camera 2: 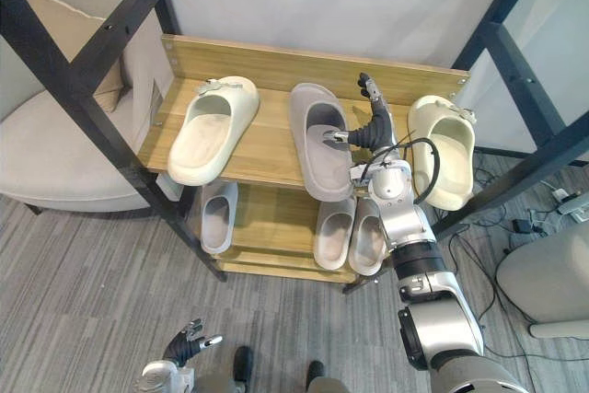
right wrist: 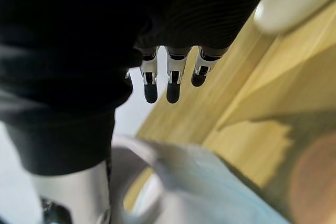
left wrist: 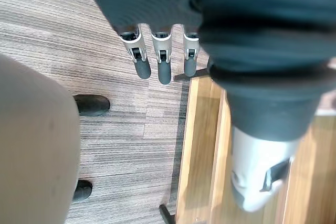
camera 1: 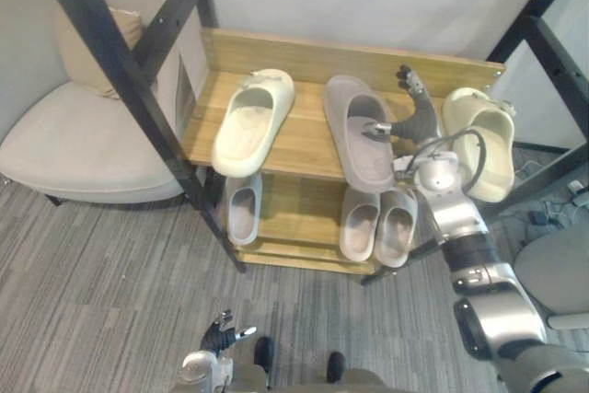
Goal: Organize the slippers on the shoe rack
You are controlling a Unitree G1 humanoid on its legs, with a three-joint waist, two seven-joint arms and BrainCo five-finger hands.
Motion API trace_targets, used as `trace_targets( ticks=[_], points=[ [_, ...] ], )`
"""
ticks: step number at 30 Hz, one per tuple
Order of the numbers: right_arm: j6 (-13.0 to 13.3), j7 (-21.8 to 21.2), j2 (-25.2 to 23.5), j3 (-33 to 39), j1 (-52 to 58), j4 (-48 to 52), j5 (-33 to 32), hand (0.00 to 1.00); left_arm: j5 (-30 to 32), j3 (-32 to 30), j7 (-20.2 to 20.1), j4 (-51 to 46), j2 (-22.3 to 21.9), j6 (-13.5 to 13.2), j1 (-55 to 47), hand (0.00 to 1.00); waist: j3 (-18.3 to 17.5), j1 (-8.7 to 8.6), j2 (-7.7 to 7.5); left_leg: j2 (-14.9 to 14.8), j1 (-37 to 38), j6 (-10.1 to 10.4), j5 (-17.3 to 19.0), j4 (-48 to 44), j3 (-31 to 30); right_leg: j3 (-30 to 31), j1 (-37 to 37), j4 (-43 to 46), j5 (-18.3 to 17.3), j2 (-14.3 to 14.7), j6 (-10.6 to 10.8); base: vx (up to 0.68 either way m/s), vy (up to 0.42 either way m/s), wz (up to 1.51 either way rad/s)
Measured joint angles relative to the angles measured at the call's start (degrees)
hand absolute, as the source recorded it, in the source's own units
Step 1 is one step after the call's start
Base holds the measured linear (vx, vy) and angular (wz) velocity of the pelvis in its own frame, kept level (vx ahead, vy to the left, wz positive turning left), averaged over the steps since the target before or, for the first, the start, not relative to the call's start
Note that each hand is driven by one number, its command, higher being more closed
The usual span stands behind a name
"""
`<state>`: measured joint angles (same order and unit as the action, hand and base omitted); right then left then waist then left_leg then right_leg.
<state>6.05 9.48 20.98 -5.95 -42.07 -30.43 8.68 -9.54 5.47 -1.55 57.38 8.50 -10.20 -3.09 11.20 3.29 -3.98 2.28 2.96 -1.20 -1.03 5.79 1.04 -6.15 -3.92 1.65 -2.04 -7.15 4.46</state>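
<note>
**Desk:** Where is the slipper, and which hand is on it?

**Me:** On the top shelf of the shoe rack (camera 1: 304, 52), my right hand (camera 1: 419, 117) lies between the grey slipper (camera 1: 363, 140) and the cream slipper (camera 1: 483, 140) at the shelf's right end. The grey slipper sits at 9 o'clock from my palm, and its long axis runs roughly 12 to 6, with the near end at the front edge. My thumb (camera 1: 375, 128) reaches sideways over its footbed. My fingers (right wrist: 173, 85) are straight and spread, clasping nothing.

**Desk:** And the other hand?

**Me:** My left hand (camera 1: 219, 330) hangs low at 6 o'clock, well apart from the rack, fingers relaxed and straight. The right is plainly the nearer, so I judge any shift of the grey slipper falls to it.

**Desk:** What do the views add to each other?

**Me:** The head views give the layout: another cream slipper (camera 1: 250, 121) at 10 o'clock on the top shelf and a grey pair (camera 1: 377, 223) on the shelf below. The right wrist view shows my fingertips over bare wood, not on a slipper.
</note>
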Motion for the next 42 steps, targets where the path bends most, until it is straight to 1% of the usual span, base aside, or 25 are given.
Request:
trace_targets(
  ticks=[2, 3, 7, 11, 13, 16, 19, 25, 29, 33, 34, 35, 36, 38, 42],
  points=[
    [0.03, -0.34, 0.01, -1.18, -2.40, -0.78, -0.27, 0.00, -0.86, -0.04, 0.00, -0.76, 0.27, -0.48, 0.00, 0.00, 1.22, 0.24, -0.29, 0.03, -0.08, -0.10, -0.10, 0.00, -0.07, -0.04, 0.03, 0.01, 0.07, -0.02, -0.10, -0.03, 0.012, 0.02],
    [0.22, -0.58, 0.00, -2.04, -3.63, -1.20, -0.35, 1.00, -0.89, -0.04, 0.00, -0.93, 0.38, -0.59, 0.17, 0.00, 1.79, 0.24, -0.43, 0.04, -0.15, -0.06, -0.20, 0.00, -0.05, -0.06, 0.12, 0.00, 0.14, -0.01, -0.20, -0.04, 0.003, 0.00],
    [0.84, -1.36, 0.02, -3.82, -6.13, -3.37, -1.25, 1.00, -1.36, -0.02, 0.00, -0.93, 0.65, -0.68, 0.23, 0.00, 1.98, 0.26, -0.70, 0.15, -0.95, 0.03, -0.53, 0.02, -0.01, -0.13, 0.85, 0.03, 0.13, 0.02, -0.20, -0.04, 0.002, -0.01],
    [1.11, -1.42, 0.42, -3.80, -9.98, -6.72, -3.14, 1.00, -1.87, -0.01, 0.00, -0.94, 0.78, -0.72, 0.99, 0.00, 3.52, 0.48, -0.80, 0.02, -1.12, 0.44, -1.23, 0.13, -0.11, -1.28, 0.91, 0.00, 0.10, 0.18, -0.22, -0.07, -0.018, 0.02],
    [1.21, -1.40, 0.91, -3.81, -10.94, -6.66, -4.69, 1.00, -1.89, 0.00, 0.01, -0.94, 0.79, -0.71, 1.59, 0.00, 4.50, 0.66, -0.83, -0.18, -1.33, 0.75, -1.54, 0.19, -0.45, -1.51, 0.92, -0.02, -0.03, 0.30, -0.28, -0.08, -0.033, 0.08],
    [1.43, -1.48, 1.58, -3.80, -11.04, -6.52, -6.37, 1.00, -1.96, 0.01, 0.01, -0.93, 0.83, -0.67, 1.74, 0.00, 4.61, 0.72, -0.90, -0.31, -1.72, 1.08, -1.83, 0.44, -0.95, -2.11, 1.00, -0.16, -0.31, 0.47, -0.33, -0.06, -0.036, 0.09],
    [1.70, -1.82, 1.58, -3.82, -10.44, -5.50, -6.67, 1.00, -1.95, 0.02, 0.01, -0.93, 0.84, -0.63, 1.77, 0.00, 4.61, 0.70, -0.91, -0.58, -1.71, 1.30, -1.97, 0.45, -0.88, -2.09, 0.86, -0.42, -0.37, 0.75, -0.38, -0.03, -0.019, 0.00],
    [2.43, -2.05, 1.61, -3.33, -2.86, 5.65, -7.57, 1.00, -1.93, 0.02, 0.01, -0.67, 0.91, -0.26, 1.78, 0.00, 4.55, 0.08, -1.00, -0.76, -1.43, 1.52, -2.12, 0.15, 0.01, -1.31, 0.68, -0.95, -0.34, 0.91, -0.34, -0.01, -0.009, -0.07],
    [2.51, -2.32, 1.60, -2.18, 6.84, 17.91, -7.57, 1.00, -1.82, 0.02, -0.05, -0.35, 1.02, -0.06, 1.77, 0.00, 4.43, -0.74, -1.13, -0.90, -0.69, 1.56, -2.08, 0.15, 0.13, -1.10, 0.02, -0.95, -0.32, 0.88, -0.32, 0.00, 0.000, -0.01],
    [3.28, -2.41, 1.40, -0.49, 14.12, 29.10, -7.51, 1.00, -1.71, -0.03, -0.13, 0.20, 1.02, -0.06, 1.76, 0.00, 3.89, -1.20, -1.25, -1.19, -0.62, 1.56, -2.06, 0.15, 1.14, 0.26, 0.52, -0.89, -0.05, 0.88, -0.11, -0.05, 0.005, -0.15],
    [3.89, -2.52, 1.28, -0.47, 15.34, 31.85, -7.49, 1.00, -1.57, -0.03, -0.18, 0.65, 1.02, -0.03, 1.76, 0.00, 3.37, -1.26, -1.23, -1.24, -0.72, 1.56, -2.03, 0.16, 1.72, 0.80, 0.89, -0.90, 0.05, 0.90, -0.06, -0.04, 0.009, -0.25],
    [4.52, -2.67, 1.16, -0.37, 16.25, 33.68, -7.43, 1.00, -1.25, -0.03, -0.25, 0.74, 1.02, 0.05, 1.74, 0.00, 3.02, -1.70, -1.18, -1.26, -0.71, 1.56, -2.03, 0.16, 1.79, 0.90, 0.90, -0.91, 0.13, 0.92, -0.09, -0.05, 0.006, -0.14],
    [5.41, -2.94, 0.69, 0.20, 17.98, 36.54, -7.41, 1.00, -0.74, -0.03, -0.38, 1.29, 1.03, 0.34, 1.60, 0.00, 2.36, -2.52, -1.23, -1.29, -0.66, 1.56, -2.03, 0.16, 1.79, 0.91, 0.88, -0.89, 0.15, 0.94, -0.09, -0.04, -0.001, -0.03],
    [6.72, -3.48, -0.86, 1.55, 20.73, 40.43, -7.43, 1.00, -0.61, -0.02, -0.79, 2.05, 1.11, 0.77, 1.29, 0.00, 1.06, -3.26, -1.31, -1.44, -0.46, 1.57, -2.02, 0.15, 2.02, 1.17, 0.84, -0.86, 0.19, 1.06, -0.16, -0.03, -0.003, -0.08],
    [8.37, -5.06, -1.49, 1.28, 26.27, 46.49, -7.43, 1.00, -0.12, 0.02, -1.23, 2.98, 0.96, 0.90, 0.79, 0.00, -1.04, -3.41, -1.08, -1.73, 0.29, 1.64, -1.97, 0.15, 2.95, 1.92, 0.75, -0.65, 0.24, 1.28, -0.23, -0.03, -0.005, -0.13]
  ],
)
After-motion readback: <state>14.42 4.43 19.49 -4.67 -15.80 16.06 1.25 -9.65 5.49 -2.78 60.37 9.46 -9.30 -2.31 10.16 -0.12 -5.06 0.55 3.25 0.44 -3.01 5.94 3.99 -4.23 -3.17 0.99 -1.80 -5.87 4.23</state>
